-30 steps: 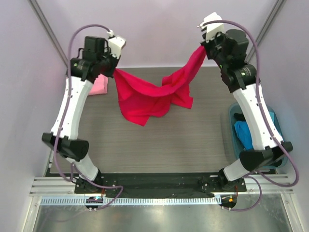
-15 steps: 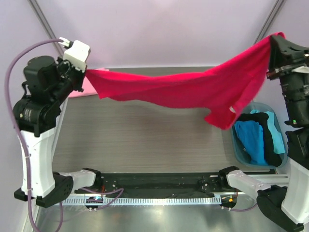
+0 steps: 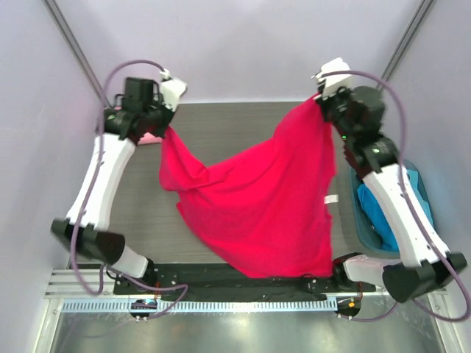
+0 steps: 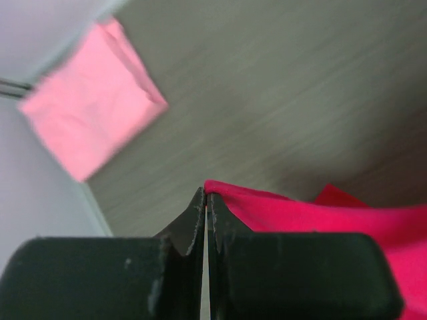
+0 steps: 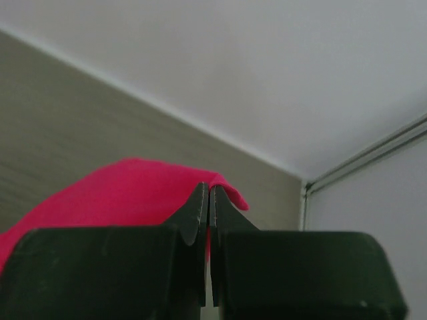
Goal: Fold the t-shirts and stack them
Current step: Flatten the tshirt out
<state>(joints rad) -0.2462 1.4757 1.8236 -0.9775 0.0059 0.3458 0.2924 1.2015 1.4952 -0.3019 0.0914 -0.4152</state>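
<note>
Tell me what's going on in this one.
Both arms hold the crimson t-shirt up in the air. The left gripper is shut on one part of its edge and the right gripper on another. The cloth hangs spread between them, sagging in the middle, not yet folded. The pink t-shirt lies folded flat at the far left. A bin of other clothes sits on the right.

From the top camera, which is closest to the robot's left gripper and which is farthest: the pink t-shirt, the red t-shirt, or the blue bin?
Starting from the left gripper:
1. Red t-shirt: pinched in its jaws, hanging across the middle.
2. Pink t-shirt: right beside it, at the far left.
3. Blue bin: far off on the right side.
</note>
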